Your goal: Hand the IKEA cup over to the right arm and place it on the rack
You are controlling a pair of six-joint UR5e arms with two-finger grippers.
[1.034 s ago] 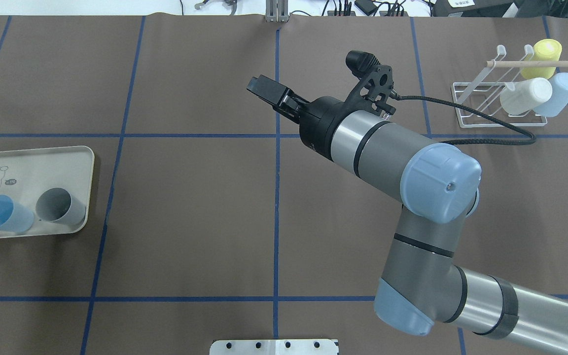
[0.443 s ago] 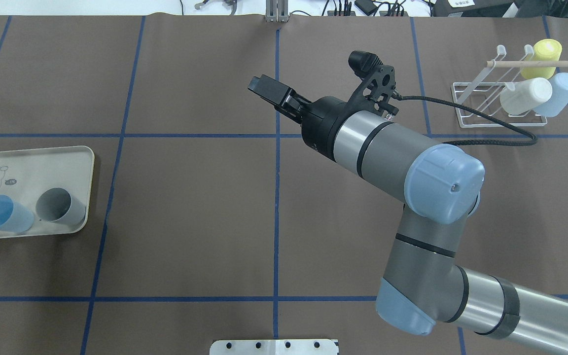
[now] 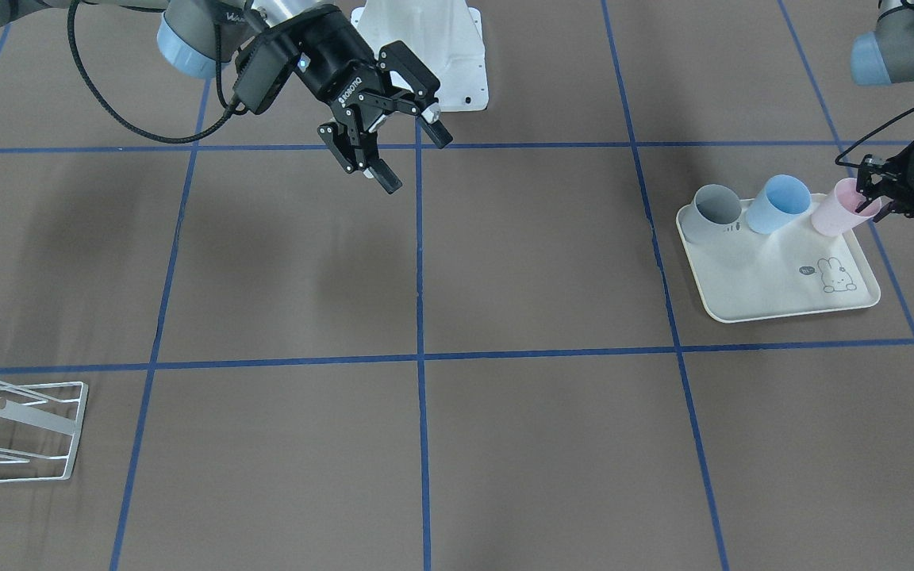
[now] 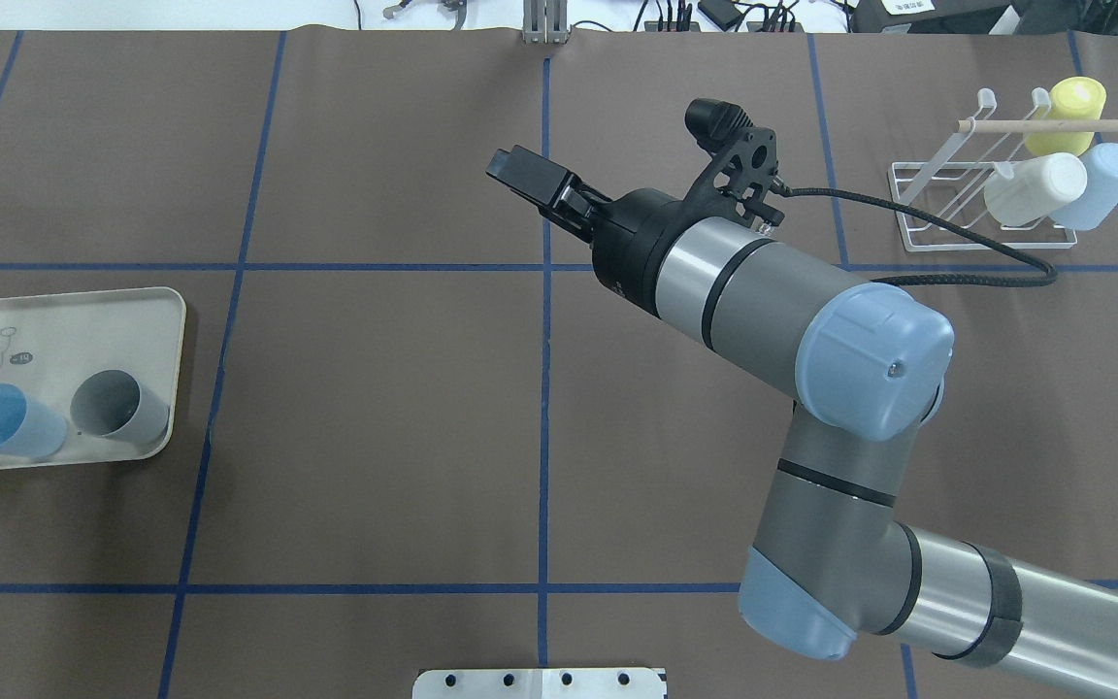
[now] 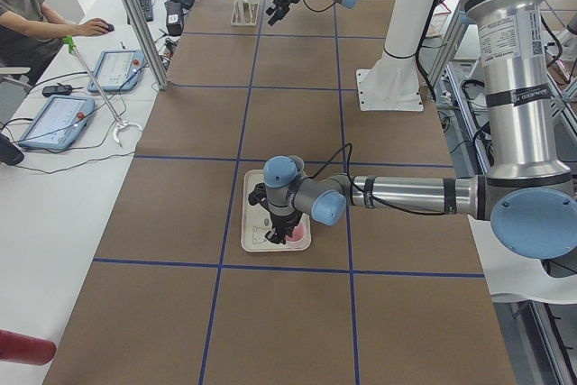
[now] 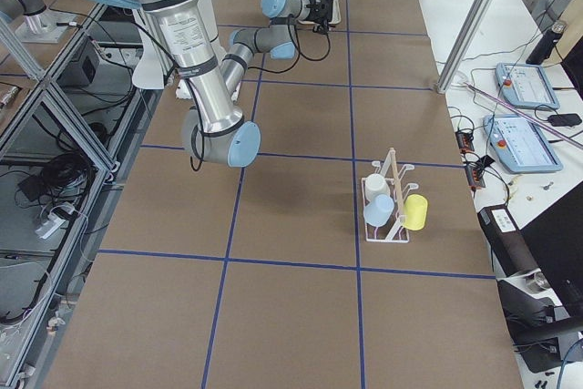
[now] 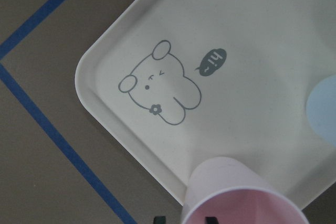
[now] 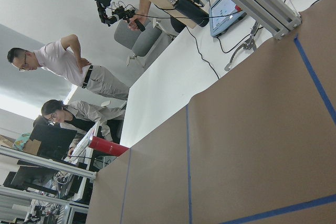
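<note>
A pink cup (image 3: 834, 208) stands on the corner of the cream tray (image 3: 774, 277) beside a blue cup (image 3: 778, 204) and a grey cup (image 3: 715, 212). My left gripper (image 3: 876, 200) is at the pink cup's rim, one finger inside and one outside, closing on its wall. In the left wrist view the pink cup (image 7: 241, 195) fills the bottom edge. My right gripper (image 3: 416, 164) hangs open and empty above the table's middle, far from the tray. At the far right stands the white wire rack (image 4: 981, 194), holding a yellow, a white and a light-blue cup.
The robot's white base plate (image 3: 425, 47) sits at the near table edge. A black cable (image 4: 957, 243) loops from the right wrist toward the rack. People (image 8: 68, 72) stand at desks beyond the table's far side. Blue tape lines cross the brown mat.
The right arm has not moved, its gripper still open. The tray and the cups on it have not moved.
</note>
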